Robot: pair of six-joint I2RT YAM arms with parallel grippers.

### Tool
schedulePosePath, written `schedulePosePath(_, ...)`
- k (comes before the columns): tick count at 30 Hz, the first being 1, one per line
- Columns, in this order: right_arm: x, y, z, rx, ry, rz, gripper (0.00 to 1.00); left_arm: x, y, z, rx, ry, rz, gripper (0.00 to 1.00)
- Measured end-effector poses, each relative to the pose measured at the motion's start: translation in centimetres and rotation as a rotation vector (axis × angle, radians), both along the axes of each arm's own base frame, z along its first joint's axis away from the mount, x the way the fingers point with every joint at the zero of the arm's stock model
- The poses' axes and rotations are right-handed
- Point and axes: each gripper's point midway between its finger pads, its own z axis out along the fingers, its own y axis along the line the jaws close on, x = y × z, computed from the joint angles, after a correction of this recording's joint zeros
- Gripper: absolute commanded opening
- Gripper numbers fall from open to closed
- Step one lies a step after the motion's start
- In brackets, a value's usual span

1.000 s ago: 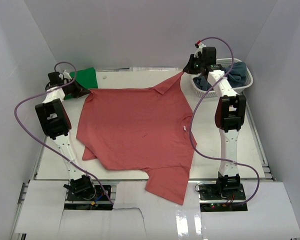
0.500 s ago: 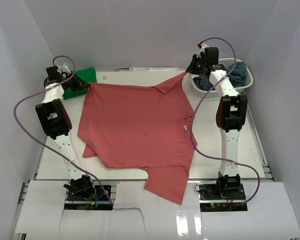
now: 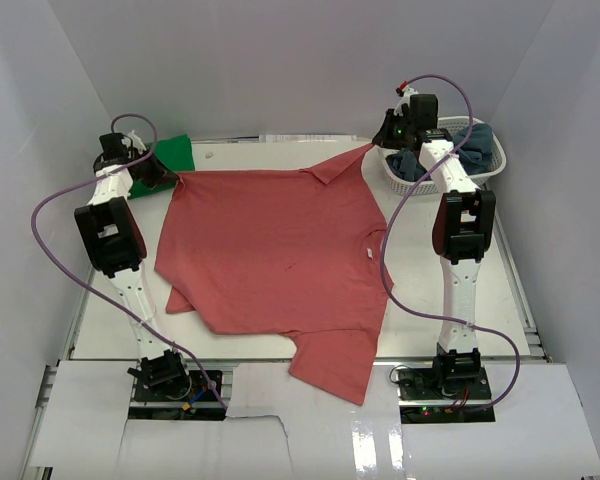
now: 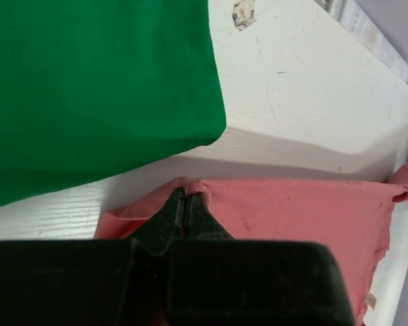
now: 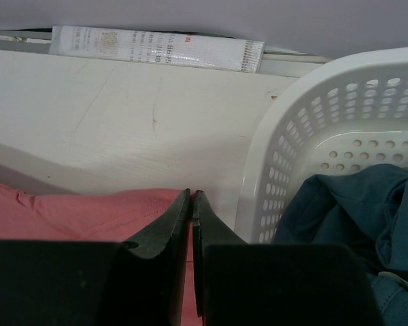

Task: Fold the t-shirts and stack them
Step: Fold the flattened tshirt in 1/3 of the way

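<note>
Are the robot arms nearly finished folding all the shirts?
Not nearly. Done: the green t-shirt looks folded in the far left corner. In hand: the salmon-red t-shirt lies spread out, unfolded, with the left gripper and right gripper each shut on a far corner. Left: folding it, stacking it, then the blue t-shirts waiting in the white basket.

R fingers (image 5: 168, 229) tight on salmon tee (image 5: 68, 216)

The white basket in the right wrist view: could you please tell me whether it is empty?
No, the white basket holds crumpled grey-blue cloth, which shows inside its lattice wall.
</note>
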Motion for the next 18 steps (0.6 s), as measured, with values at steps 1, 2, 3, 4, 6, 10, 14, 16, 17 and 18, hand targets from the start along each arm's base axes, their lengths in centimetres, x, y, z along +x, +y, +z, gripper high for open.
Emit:
schedulePosePath(1,0.0,0.0,0.0,0.001,0.0,0.001,0.08,0.0,0.0,-0.1,0.008,0.004,0.002,0.0)
schedulePosePath(2,0.0,0.0,-0.1,0.001,0.001,0.001,0.08,0.0,0.0,-0.2,0.016,0.008,0.004,0.0)
schedulePosePath(3,0.0,0.0,-0.1,0.001,0.002,0.001,0.08,0.0,0.0,-0.3,0.021,0.01,0.007,0.0)
schedulePosePath(4,-0.1,0.0,-0.1,0.0,0.003,0.001,0.08,0.0,0.0,-0.3,0.025,0.01,0.007,0.0)
schedulePosePath(6,-0.2,0.0,-0.3,-0.001,0.009,0.002,0.08,-0.1,-0.1,-0.6,0.027,0.014,0.005,0.0)
schedulePosePath(10,-1.0,0.2,-0.8,-0.003,0.029,0.007,0.08,-0.5,-0.4,-1.2,0.025,0.029,-0.005,0.0)
schedulePosePath(14,-2.1,0.8,-0.9,-0.006,0.045,0.019,0.08,-0.7,-0.7,-1.3,0.015,0.034,-0.019,0.0)
schedulePosePath(16,-2.5,1.3,-0.5,-0.006,0.045,0.027,0.08,-0.7,-1.2,-1.2,0.007,0.03,-0.033,0.0)
schedulePosePath(17,-2.7,1.5,-0.3,-0.006,0.043,0.032,0.08,-0.7,-1.3,-1.2,0.002,0.029,-0.037,0.0)
schedulePosePath(18,-2.9,1.7,-0.1,-0.007,0.041,0.038,0.08,-0.7,-1.4,-1.1,-0.001,0.028,-0.041,0.0)
